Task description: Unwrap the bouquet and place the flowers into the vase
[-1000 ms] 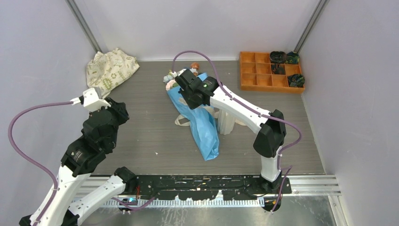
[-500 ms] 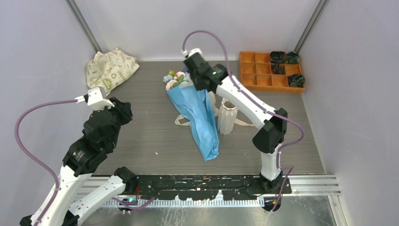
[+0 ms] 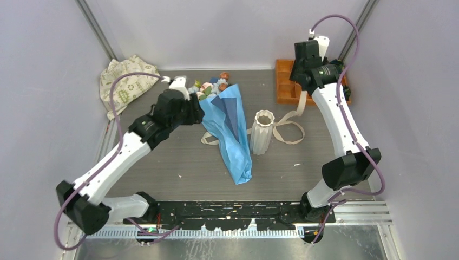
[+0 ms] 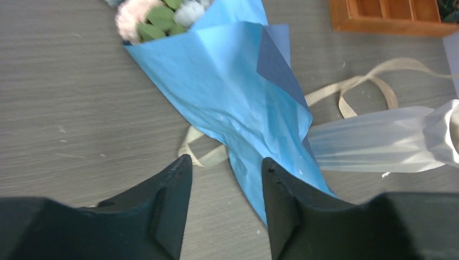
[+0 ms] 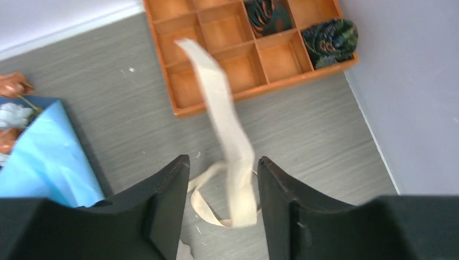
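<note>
While left and right jaws stand spread, the bouquet [image 3: 234, 142] holds the flowers [image 3: 209, 88].

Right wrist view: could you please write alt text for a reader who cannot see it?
A beige ribbon hangs blurred between the open fingers of the right gripper, above a grey table. Behind it sits an orange tray with dark items in two compartments; at the left edge lie blue paper and a few flowers.
</note>
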Controlling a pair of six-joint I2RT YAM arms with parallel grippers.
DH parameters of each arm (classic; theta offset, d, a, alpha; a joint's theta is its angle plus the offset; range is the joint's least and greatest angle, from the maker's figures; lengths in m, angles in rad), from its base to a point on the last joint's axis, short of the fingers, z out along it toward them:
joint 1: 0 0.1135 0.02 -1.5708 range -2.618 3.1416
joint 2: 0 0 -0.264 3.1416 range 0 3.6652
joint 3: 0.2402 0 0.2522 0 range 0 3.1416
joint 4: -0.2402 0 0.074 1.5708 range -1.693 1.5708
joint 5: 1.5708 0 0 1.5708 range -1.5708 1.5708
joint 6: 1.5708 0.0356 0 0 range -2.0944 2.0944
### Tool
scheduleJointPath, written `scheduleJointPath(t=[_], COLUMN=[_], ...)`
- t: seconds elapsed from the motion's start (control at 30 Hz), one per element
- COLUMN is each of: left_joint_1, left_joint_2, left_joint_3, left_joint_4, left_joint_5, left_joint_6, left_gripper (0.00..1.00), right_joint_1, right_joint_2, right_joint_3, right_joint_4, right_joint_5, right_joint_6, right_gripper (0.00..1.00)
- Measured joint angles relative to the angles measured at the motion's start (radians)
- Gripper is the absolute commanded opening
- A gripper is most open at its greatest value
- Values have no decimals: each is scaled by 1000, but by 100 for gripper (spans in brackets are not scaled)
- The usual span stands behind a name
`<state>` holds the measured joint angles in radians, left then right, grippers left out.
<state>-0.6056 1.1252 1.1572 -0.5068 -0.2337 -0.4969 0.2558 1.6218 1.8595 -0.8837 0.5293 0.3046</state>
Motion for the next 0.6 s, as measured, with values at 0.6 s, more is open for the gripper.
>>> scheduleJointPath(t=[0.6], left_joint_1=[-166], left_joint_2=[502], left_joint_3=[360], left_joint_4=[-9], left_joint_5=[15], left_joint_6=[-45], left_gripper=[63], right_joint_1=[-23], right_joint_2=[-267], right_joint_3=[-342], right_joint_4=[147], right_joint_5=[-218], right_joint_6=[140], right_gripper=[64])
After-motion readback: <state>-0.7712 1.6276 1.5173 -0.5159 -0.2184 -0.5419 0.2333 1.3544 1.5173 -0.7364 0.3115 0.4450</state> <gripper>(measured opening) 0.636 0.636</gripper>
